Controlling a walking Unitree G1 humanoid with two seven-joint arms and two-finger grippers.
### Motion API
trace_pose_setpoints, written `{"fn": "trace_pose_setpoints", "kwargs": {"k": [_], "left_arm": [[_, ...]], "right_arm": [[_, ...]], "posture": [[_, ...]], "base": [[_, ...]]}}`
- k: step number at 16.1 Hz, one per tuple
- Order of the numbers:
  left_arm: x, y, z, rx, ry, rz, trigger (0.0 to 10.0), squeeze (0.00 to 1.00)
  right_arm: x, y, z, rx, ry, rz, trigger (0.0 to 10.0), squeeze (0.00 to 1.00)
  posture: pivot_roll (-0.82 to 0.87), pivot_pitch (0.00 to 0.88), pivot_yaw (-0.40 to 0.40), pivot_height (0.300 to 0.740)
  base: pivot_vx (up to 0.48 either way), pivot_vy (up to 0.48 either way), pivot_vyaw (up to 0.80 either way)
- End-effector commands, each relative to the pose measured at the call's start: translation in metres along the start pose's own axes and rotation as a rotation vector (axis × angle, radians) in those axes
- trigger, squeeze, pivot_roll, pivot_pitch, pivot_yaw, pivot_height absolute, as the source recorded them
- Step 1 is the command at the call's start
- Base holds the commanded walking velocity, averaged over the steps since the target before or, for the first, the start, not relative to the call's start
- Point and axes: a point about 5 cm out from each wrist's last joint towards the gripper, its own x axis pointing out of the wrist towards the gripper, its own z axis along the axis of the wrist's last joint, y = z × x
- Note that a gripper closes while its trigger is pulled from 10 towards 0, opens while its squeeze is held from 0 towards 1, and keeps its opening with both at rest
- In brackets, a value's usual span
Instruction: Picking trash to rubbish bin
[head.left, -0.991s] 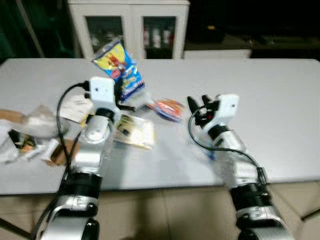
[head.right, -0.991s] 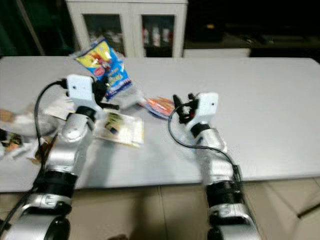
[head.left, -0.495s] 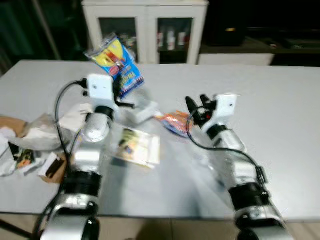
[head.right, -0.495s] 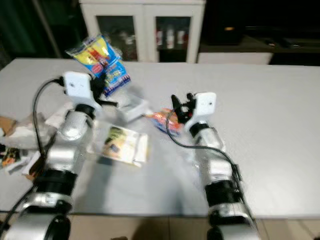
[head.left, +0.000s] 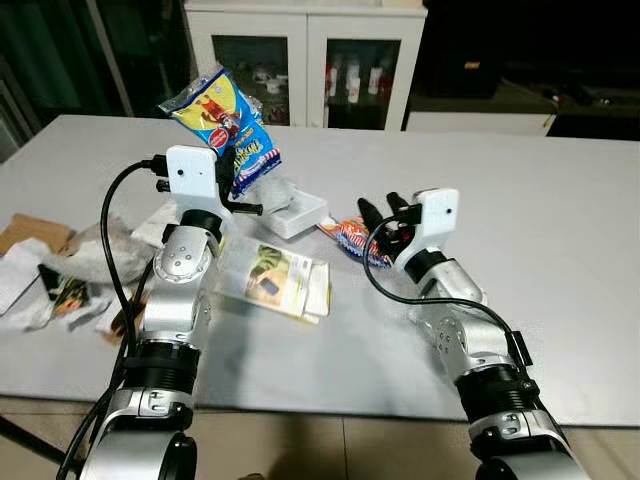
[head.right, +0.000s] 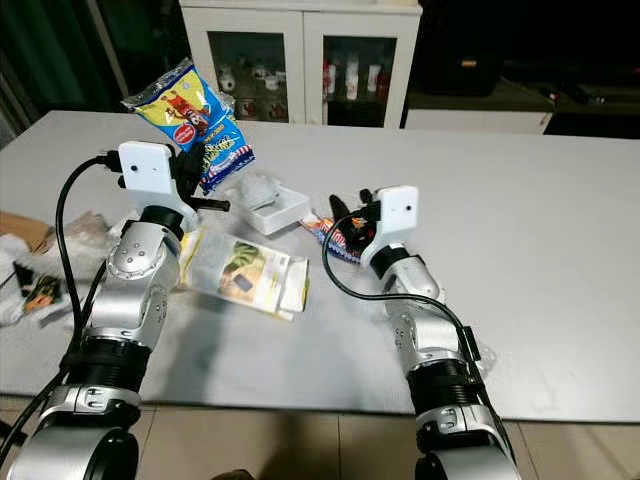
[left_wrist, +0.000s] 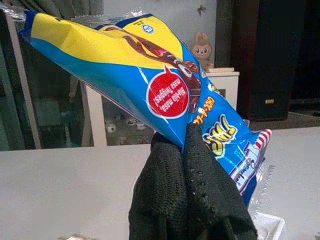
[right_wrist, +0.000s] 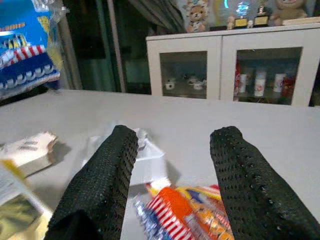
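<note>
My left gripper (head.left: 236, 172) is shut on a blue and yellow snack bag (head.left: 226, 128), held up above the grey table (head.left: 560, 220); the bag (left_wrist: 150, 85) stands pinched between the two black fingers (left_wrist: 187, 200). My right gripper (head.left: 378, 215) is open just over a small red and orange wrapper (head.left: 352, 238), whose striped end (right_wrist: 185, 215) lies between the two fingers (right_wrist: 102, 180) on the table. A white and yellow packet with a green picture lies flat between my arms.
A small white tray (head.left: 295, 212) with crumpled plastic sits behind the wrapper. More trash, crumpled plastic and brown paper (head.left: 60, 270), lies at the table's left end. A white glass-door cabinet (head.left: 310, 60) stands beyond the table. The table's right half is bare.
The whole scene is sharper. My right gripper has come closer to the red and orange wrapper. My left gripper still holds the snack bag up.
</note>
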Motion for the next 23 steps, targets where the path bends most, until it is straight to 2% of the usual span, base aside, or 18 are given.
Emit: {"fn": "trace_pose_setpoints", "kwargs": {"k": [1,2,5,7,9,10,11,13,16,19,23], "left_arm": [[0.001,0.001,0.002,0.002,-0.001,-0.003,10.0,0.00],[0.000,0.002,0.001,0.000,0.005,-0.003,10.0,0.00],[0.000,0.000,-0.003,-0.002,0.020,-0.013,10.0,0.00],[0.000,0.000,-0.006,-0.030,0.044,-0.059,10.0,0.00],[-0.001,0.002,-0.008,-0.002,0.065,-0.094,10.0,0.00],[-0.002,0.003,-0.010,0.045,0.089,-0.142,10.0,0.00],[-0.003,0.005,-0.010,0.068,0.098,-0.168,10.0,0.00],[-0.003,0.015,-0.007,0.092,0.105,-0.202,10.0,0.00],[-0.004,0.043,0.000,0.185,0.130,-0.224,10.0,0.00],[-0.006,0.059,0.011,0.268,0.131,-0.279,10.0,0.00],[-0.007,0.065,0.016,0.325,0.146,-0.329,10.0,0.00]], "right_arm": [[-0.001,-0.004,-0.002,-0.008,0.026,-0.003,10.0,0.96],[-0.002,-0.005,-0.004,-0.008,0.046,0.011,10.0,1.00],[-0.005,-0.007,-0.010,-0.048,0.112,0.064,10.0,1.00],[-0.007,-0.007,-0.014,-0.086,0.160,0.110,10.0,1.00],[-0.009,-0.005,-0.019,-0.103,0.186,0.128,10.0,1.00],[-0.010,-0.004,-0.021,-0.119,0.202,0.152,10.0,0.58],[-0.011,-0.002,-0.022,-0.133,0.209,0.165,10.0,0.00],[-0.012,-0.003,-0.023,-0.128,0.218,0.169,10.0,0.00],[-0.014,-0.001,-0.025,-0.137,0.234,0.210,10.0,0.00],[-0.018,0.003,-0.030,-0.148,0.260,0.259,10.0,0.00],[-0.022,0.004,-0.039,-0.171,0.330,0.316,10.0,0.00]], "posture": [[0.04,0.025,-0.002,0.740],[0.04,0.026,-0.002,0.740],[0.04,0.029,-0.002,0.740],[0.04,0.032,-0.005,0.740],[0.04,0.032,-0.004,0.740],[0.04,0.032,-0.004,0.740],[0.05,0.036,-0.003,0.740],[0.05,0.040,-0.004,0.740],[0.05,0.040,-0.001,0.740],[0.06,0.041,-0.001,0.740],[0.06,0.042,-0.002,0.740]], "base": [[0.000,0.000,0.00],[0.000,0.000,0.00],[0.000,0.000,0.00],[0.000,0.000,0.00],[0.000,0.000,0.00],[0.000,0.000,0.00],[0.000,0.000,0.00],[0.000,0.000,0.00],[0.000,0.000,0.00],[0.000,0.000,0.00],[0.000,0.000,0.00]]}}
